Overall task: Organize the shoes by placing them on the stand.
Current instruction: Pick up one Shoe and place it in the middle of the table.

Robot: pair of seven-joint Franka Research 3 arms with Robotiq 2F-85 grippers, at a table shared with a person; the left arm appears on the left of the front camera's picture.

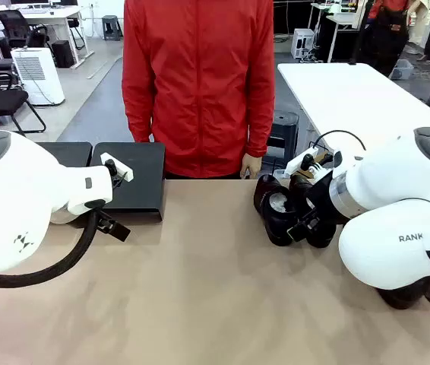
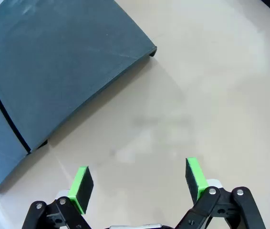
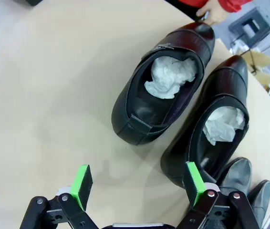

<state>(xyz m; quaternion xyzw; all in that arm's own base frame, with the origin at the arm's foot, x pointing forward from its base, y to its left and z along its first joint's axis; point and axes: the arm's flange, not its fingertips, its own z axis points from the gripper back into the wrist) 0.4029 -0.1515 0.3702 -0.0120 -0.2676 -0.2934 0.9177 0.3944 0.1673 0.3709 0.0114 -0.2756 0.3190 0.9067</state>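
Two glossy black shoes lie side by side on the tan table, each stuffed with white paper: one shoe (image 3: 144, 112) and its neighbour (image 3: 206, 148). In the front view they sit right of centre (image 1: 282, 217). My right gripper (image 3: 138, 183) hovers over the table just short of their heels, open and holding nothing. More black shoes (image 3: 242, 179) lie beside its right finger. The matte black stand (image 1: 128, 179) sits at the far left of the table, in two sections (image 2: 54, 71). My left gripper (image 2: 139, 183) hangs open over bare table beside the stand's corner.
A person in a red jacket (image 1: 198, 84) stands at the far edge, one hand (image 3: 214, 14) near the shoes' toes. Bare table stretches between the stand and the shoes. Dark shapes (image 1: 411, 295) lie under my right arm at the table's right edge.
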